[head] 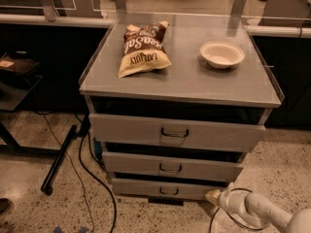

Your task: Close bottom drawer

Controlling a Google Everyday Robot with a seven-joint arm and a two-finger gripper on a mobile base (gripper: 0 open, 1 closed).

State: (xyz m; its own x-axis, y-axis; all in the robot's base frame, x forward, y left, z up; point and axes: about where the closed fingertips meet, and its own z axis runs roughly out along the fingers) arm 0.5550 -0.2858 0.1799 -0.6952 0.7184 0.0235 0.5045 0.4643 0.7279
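The bottom drawer (146, 188) is the lowest and narrowest of the cabinet's three grey fronts, with a small dark loop handle (168, 191) at its centre. It stands slightly out from the cabinet. The middle drawer (170, 167) and top drawer (175, 132) above it also stand out, each further than the one below. My gripper (212, 196) is at the bottom drawer's right end, low near the floor, its tip at or touching the front panel's right corner. My white arm (257, 210) runs in from the lower right.
A chip bag (142, 48) and a white bowl (222, 54) lie on the cabinet top (194, 81). Black cables (92, 178) and a dark stand leg (60, 159) run on the speckled floor left of the cabinet. A cable loops by my arm.
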